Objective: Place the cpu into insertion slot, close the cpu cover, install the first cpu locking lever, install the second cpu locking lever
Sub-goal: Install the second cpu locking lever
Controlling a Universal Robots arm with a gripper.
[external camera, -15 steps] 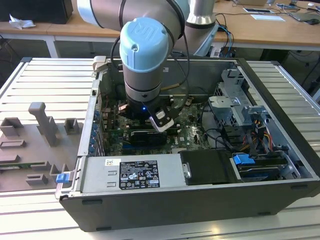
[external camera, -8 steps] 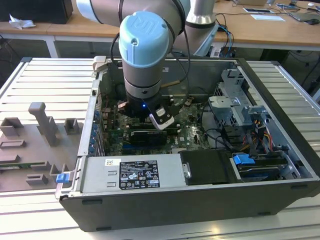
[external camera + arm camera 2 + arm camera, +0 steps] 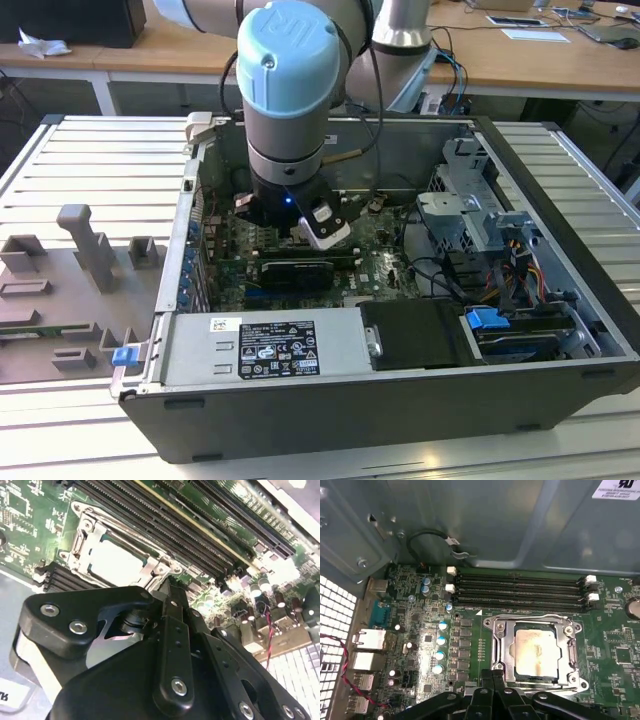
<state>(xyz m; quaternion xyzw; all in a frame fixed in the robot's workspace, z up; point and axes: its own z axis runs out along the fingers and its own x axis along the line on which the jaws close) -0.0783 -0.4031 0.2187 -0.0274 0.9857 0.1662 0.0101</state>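
The cpu (image 3: 536,650) lies flat in the insertion slot (image 3: 576,681) on the green board; its pale metal top also shows in the second wrist view (image 3: 116,562). The cpu cover (image 3: 532,621) is a silver frame lying down around the chip, seen as well in the second wrist view (image 3: 100,532). My gripper (image 3: 494,671) is shut with nothing between its black fingers. The tips sit at the socket's edge next to one corner of the frame (image 3: 167,585). Thin wire levers run along the frame's sides; I cannot tell whether they are latched. In the exterior view the arm (image 3: 285,100) reaches down into the open computer case.
Long black memory slots (image 3: 520,591) run beside the socket. Capacitors (image 3: 440,647) and rear ports (image 3: 367,640) stand on the other side. The case wall (image 3: 485,520) rises behind the board. A power supply (image 3: 265,345), drive cage (image 3: 470,215) and cables crowd the case.
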